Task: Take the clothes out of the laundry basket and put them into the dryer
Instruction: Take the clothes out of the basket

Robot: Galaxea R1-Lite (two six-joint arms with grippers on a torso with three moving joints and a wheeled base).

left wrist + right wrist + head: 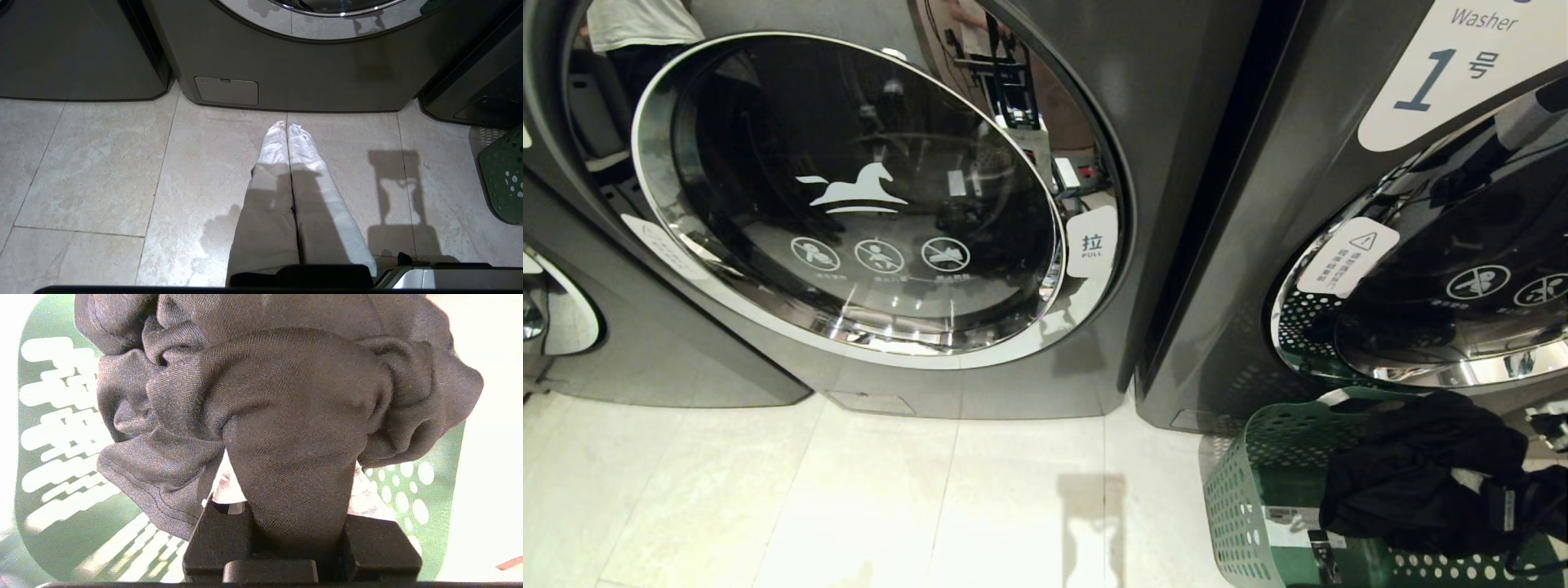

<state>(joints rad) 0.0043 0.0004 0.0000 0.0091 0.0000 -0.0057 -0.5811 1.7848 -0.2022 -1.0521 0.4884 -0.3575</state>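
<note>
The green perforated laundry basket (1258, 490) stands on the floor at the lower right, with dark clothes (1413, 474) bunched above its rim. In the right wrist view my right gripper (292, 473) is shut on a fold of this dark grey cloth (286, 396), over the basket's floor (61, 457). The cloth hides the fingertips. The dryer (1160, 163) fills the centre left, its round glass door (849, 196) closed. My left gripper (288, 126) hangs parked over the floor tiles before the dryer's base (286, 61), white-wrapped fingers (273, 155) pressed together and holding nothing.
A second machine marked Washer 1 (1429, 82) stands right of the dryer, behind the basket. A white pull label (1092, 243) sits at the dryer door's right edge. Another machine's corner (556, 310) shows at far left. Pale floor tiles (849, 506) lie in front.
</note>
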